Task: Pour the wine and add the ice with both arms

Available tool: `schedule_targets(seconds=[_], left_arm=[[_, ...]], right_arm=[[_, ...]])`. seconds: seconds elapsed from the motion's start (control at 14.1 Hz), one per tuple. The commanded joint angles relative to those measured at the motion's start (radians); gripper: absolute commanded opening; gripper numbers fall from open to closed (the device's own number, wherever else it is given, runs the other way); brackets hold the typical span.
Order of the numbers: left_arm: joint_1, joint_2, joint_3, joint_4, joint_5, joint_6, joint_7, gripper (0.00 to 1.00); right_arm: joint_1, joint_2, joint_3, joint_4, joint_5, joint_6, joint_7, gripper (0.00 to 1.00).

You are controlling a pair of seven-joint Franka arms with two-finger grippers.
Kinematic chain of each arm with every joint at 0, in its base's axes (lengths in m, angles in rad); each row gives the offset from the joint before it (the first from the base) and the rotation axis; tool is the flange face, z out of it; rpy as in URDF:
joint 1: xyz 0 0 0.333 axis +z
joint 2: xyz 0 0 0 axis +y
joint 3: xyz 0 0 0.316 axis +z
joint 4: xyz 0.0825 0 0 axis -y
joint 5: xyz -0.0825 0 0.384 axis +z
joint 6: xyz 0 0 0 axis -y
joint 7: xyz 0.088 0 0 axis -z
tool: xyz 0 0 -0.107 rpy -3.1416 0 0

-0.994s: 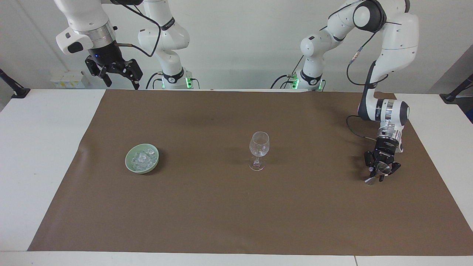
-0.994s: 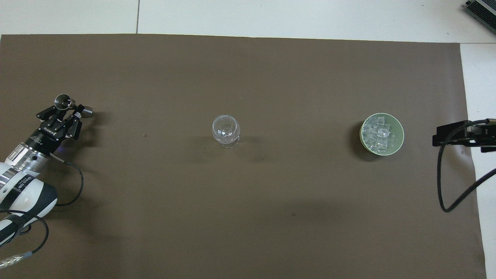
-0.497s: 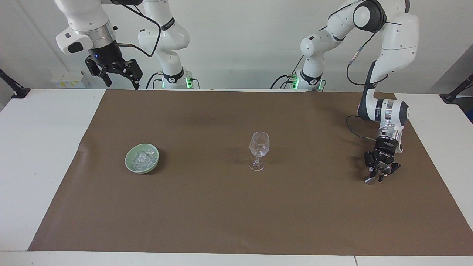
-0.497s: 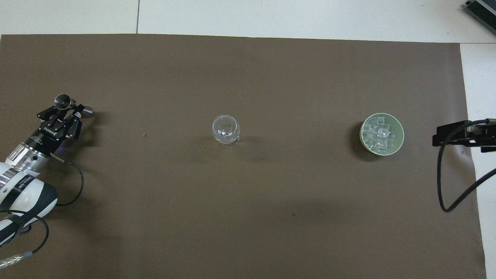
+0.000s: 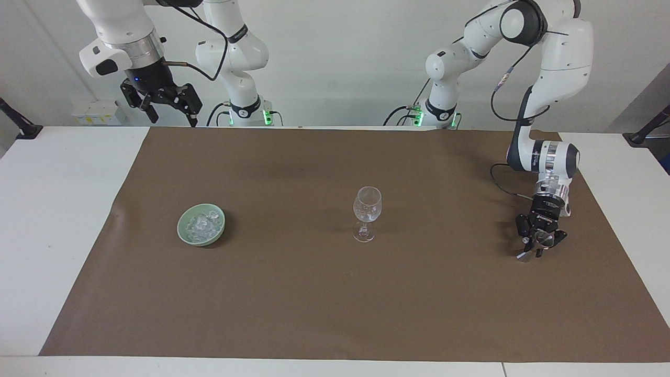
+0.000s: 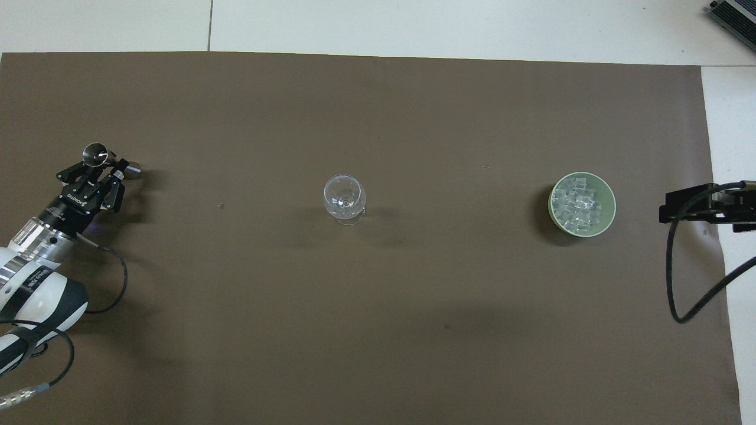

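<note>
I see the left pincer (image 5: 539, 250) low over the brown mat (image 5: 335, 293) at the left arm's end of the desk (image 5: 47, 209), its fingers drawn in narrow around a small metal measuring cup (image 6: 106, 160); whether the cup clears the mat I cannot tell. The right pincer (image 5: 166, 111) hangs high over the mat's short edge at the right arm's end, fingers wide apart and holding nothing; that arm waits. A clear stemmed glass (image 5: 367, 213) stands upright near the middle of the mat. The ice (image 5: 204, 224) is heaped in a pale green bowl (image 5: 184, 234) toward the right arm's end, well apart from the glass.
</note>
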Motion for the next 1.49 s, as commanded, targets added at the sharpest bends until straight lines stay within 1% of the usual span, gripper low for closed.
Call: schedule_targets(seconds=[0.0,0.35,1.06,1.42], left_arm=[[-0.017,0.011,0.007,0.013,-0.027,0.017,0.012,0.32],[-0.017,0.011,0.007,0.011,-0.027,0.017,0.012,0.32],[-0.019,0.011,0.007,0.008,-0.027,0.016,0.014,0.28],[-0.019,0.01,0.007,0.008,-0.029,0.014,0.014,0.28]], right_arm=[[0.003,-0.024,-0.006,-0.024,0.019,-0.002,-0.017,1.0],[0.003,-0.022,-0.006,-0.024,0.019,-0.003,-0.017,1.0],[0.003,-0.024,-0.006,-0.024,0.019,-0.002,-0.017,1.0],[0.003,-0.022,-0.006,-0.024,0.019,-0.003,-0.017,1.0]])
